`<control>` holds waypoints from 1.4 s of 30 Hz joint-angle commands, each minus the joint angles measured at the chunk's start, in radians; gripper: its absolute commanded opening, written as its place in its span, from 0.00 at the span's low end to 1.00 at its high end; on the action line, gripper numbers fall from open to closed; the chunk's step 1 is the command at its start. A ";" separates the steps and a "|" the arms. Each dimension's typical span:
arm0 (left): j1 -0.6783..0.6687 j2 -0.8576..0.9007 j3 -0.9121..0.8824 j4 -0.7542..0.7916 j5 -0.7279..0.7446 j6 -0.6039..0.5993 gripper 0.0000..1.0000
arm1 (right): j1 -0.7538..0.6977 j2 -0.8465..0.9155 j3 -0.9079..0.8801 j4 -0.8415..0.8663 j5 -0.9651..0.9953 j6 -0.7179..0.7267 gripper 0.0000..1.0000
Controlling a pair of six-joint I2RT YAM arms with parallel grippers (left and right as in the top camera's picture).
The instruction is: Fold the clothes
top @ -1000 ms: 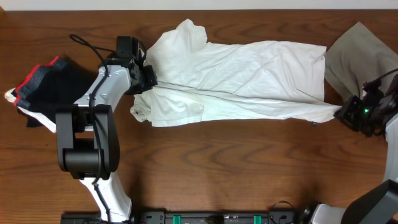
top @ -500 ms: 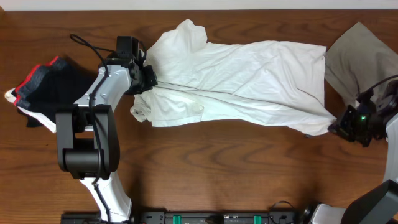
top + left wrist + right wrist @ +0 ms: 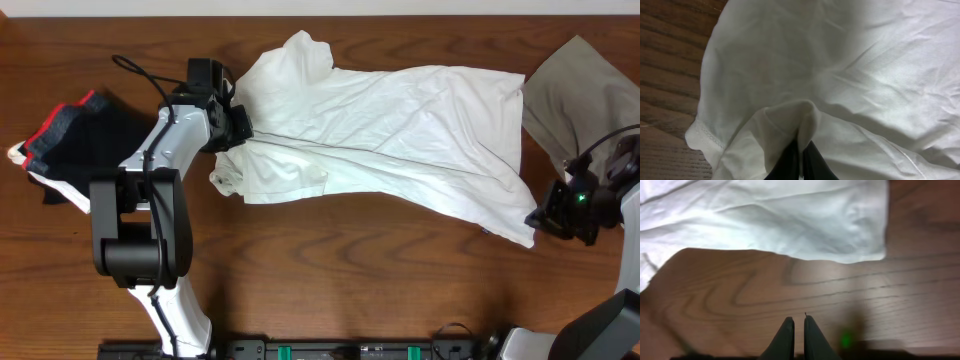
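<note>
While one T-shirt point(image 3: 390, 125) sprawls, one grey garment point(image 3: 580, 95), one pile point(image 3: 85, 135) flank.

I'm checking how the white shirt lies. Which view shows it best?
Overhead: the whole white shirt is in frame, spread out. Left wrist shows only bunched fabric close up; right wrist only an edge and a corner.

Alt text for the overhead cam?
A white T-shirt lies spread and creased across a wooden table, the left gripper pinching its left edge and the right gripper slightly open just off its lower right corner. A grey-khaki garment sits at the far right, black red-edged clothes at the far left.
</note>
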 commanded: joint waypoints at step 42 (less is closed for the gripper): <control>0.005 0.002 -0.006 -0.135 -0.020 -0.002 0.22 | 0.431 0.000 -0.291 0.351 0.308 0.236 0.23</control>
